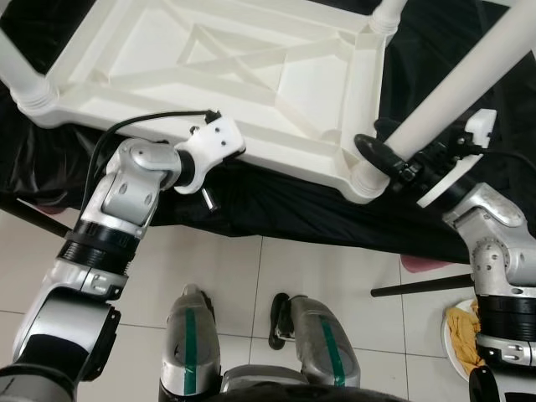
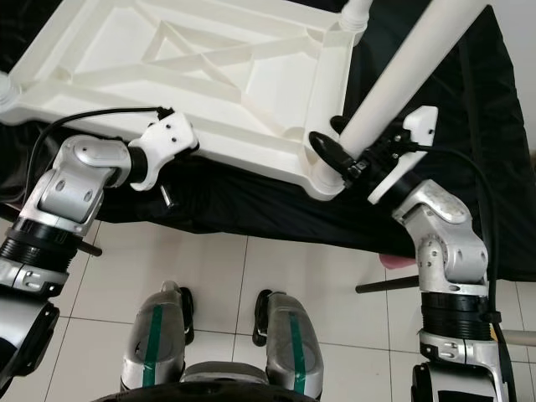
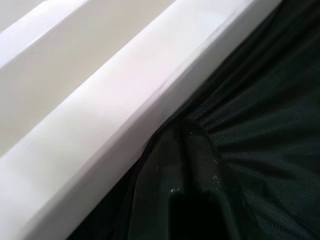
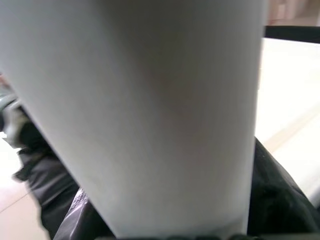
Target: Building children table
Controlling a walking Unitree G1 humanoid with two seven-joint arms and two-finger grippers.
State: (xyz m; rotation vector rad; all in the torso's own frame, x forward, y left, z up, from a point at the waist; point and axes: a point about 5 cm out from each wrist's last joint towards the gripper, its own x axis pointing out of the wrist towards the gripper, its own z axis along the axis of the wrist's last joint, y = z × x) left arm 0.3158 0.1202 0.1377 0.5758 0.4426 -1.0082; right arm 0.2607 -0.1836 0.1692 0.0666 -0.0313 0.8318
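On the black cloth (image 1: 276,213), the upturned white plastic tabletop frame (image 1: 251,75) looks light, rigid and smooth; right end effector (image 2: 356,159) clamps the white tubular leg (image 2: 402,79) near its socket, left end effector's (image 1: 219,144) opening cannot be determined.

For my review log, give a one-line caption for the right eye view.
Right tool grips a white table leg at the upturned white tabletop's near corner socket.

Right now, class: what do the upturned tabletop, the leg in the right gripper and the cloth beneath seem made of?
Tabletop: likely moulded plastic, glossy white, ribbed underside. Leg: smooth white tube, probably plastic. Cloth: black fabric, creased, slightly shiny.
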